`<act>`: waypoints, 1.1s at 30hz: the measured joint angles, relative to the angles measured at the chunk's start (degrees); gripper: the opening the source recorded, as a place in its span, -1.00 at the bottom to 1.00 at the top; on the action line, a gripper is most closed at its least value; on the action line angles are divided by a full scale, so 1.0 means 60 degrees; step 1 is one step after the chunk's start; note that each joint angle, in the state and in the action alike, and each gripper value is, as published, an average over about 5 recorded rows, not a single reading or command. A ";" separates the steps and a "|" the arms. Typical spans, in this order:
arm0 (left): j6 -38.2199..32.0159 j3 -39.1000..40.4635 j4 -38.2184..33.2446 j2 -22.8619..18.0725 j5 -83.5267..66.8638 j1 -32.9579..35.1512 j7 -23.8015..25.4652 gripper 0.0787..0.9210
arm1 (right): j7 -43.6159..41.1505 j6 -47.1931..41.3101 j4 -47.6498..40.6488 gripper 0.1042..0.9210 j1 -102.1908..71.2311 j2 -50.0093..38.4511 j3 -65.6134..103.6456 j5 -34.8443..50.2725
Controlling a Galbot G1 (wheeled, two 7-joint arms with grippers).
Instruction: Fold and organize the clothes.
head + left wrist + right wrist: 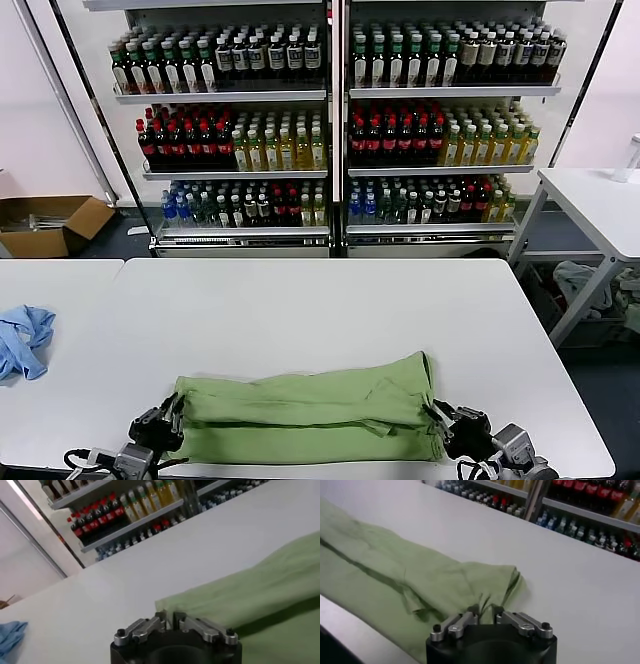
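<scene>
Now: folded shirt (pixel 310 412) lying on white surface (pixel 320 310), near its front edge.
Left gripper (pixel 172 418) sits at one end, right gripper (pixel 437 418) at the other; both fingers look slightly parted, seemingly around cloth edges, though grip is unclear.

Plain light green, unpatterned, over the folded polo shirt (pixel 310 412), with darker green only along its creases. White across the table (pixel 330 310); light blue on the crumpled cloth (pixel 22 340) at the far left; brown on the cardboard box (pixel 50 225) on the floor. Black with silvery-grey links on the left gripper (pixel 172 412) and right gripper (pixel 437 412); red, yellow, green and blue caps and labels in rows along the white bottle shelves (pixel 330 130).
</scene>
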 measured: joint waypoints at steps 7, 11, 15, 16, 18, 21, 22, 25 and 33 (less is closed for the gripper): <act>-0.0029 -0.0206 0.0060 0.0094 0.0050 -0.0229 -0.0035 -0.17 | 0.0326 0.0083 0.0094 0.12 -0.0061 0.0067 0.0058 0.0187; 0.0006 -0.0439 -0.0102 0.0071 0.0057 -0.0174 -0.0144 0.10 | 0.0495 0.0151 0.0186 0.40 -0.0043 0.0050 0.0237 0.0399; 0.0036 -0.0768 -0.0398 -0.0027 -0.0040 -0.0049 -0.0242 0.39 | 0.0605 0.0275 0.0212 0.66 0.0032 0.0036 0.0516 0.0662; 0.0043 -0.0857 -0.0487 -0.0058 -0.0086 -0.0014 -0.0270 0.45 | 0.0638 0.0310 0.0214 0.70 0.0053 0.0038 0.0604 0.0749; 0.0055 -0.1011 -0.0677 -0.0128 -0.0210 0.0061 -0.0337 0.59 | 0.0723 0.0399 0.0203 0.74 0.0084 0.0052 0.0803 0.0961; 0.0030 -0.1149 -0.0951 -0.0274 -0.0461 0.0216 -0.0426 0.72 | 0.0916 0.0620 0.0148 0.76 0.0094 0.0102 0.1135 0.1333; 0.0004 -0.1167 -0.1021 -0.0336 -0.0551 0.0281 -0.0447 0.75 | 0.0997 0.0721 0.0121 0.76 0.0086 0.0124 0.1243 0.1459; -0.0135 -0.1168 -0.1136 -0.0546 -0.0824 0.0466 -0.0478 0.76 | 0.1231 0.1109 0.0028 0.76 0.0040 0.0195 0.1538 0.1801; -0.0923 -0.1009 -0.1057 -0.1108 -0.1551 0.0820 -0.0510 0.77 | 0.1642 0.2509 -0.0300 0.76 0.0020 0.0336 0.2129 0.2575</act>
